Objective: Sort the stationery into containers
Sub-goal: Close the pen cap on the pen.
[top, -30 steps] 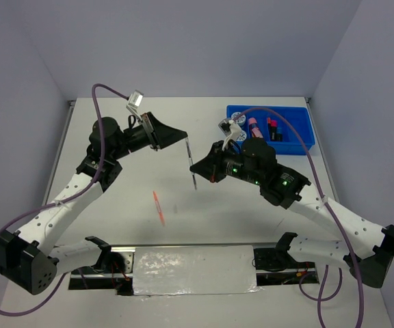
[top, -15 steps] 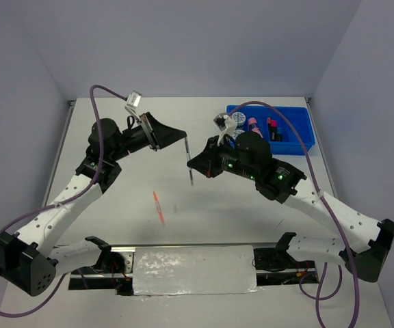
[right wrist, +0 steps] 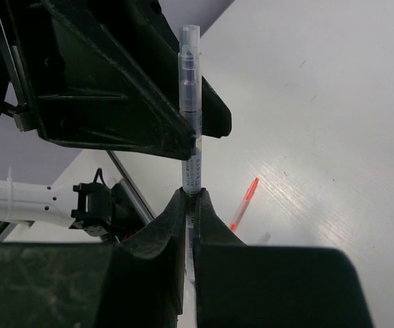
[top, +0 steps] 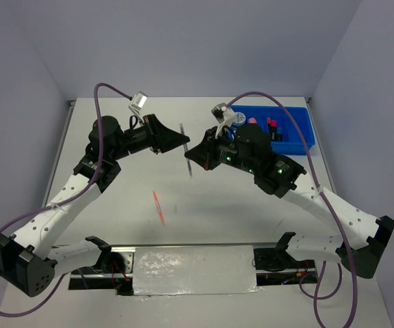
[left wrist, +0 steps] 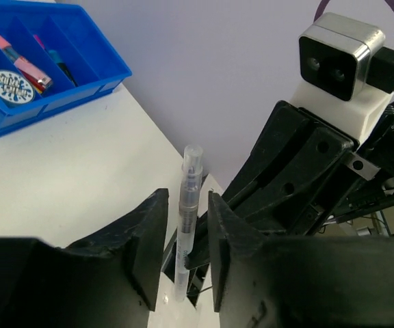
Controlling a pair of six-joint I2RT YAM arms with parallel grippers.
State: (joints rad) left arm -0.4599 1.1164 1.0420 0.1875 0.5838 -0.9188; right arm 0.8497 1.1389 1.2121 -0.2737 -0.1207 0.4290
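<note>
Left pincer (top: 184,140) and right pincer (top: 189,156) tip to tip, grey pen (left wrist: 187,205) bridging them: no passage between. Table (top: 224,212) open around orange pen (top: 159,208), near side.

White table (top: 217,212), pale walls (top: 197,41), silver front strip (top: 193,270)

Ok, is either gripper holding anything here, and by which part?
The right gripper pinches the grey pen by its lower part; the left gripper flanks its middle, small gaps showing.
</note>
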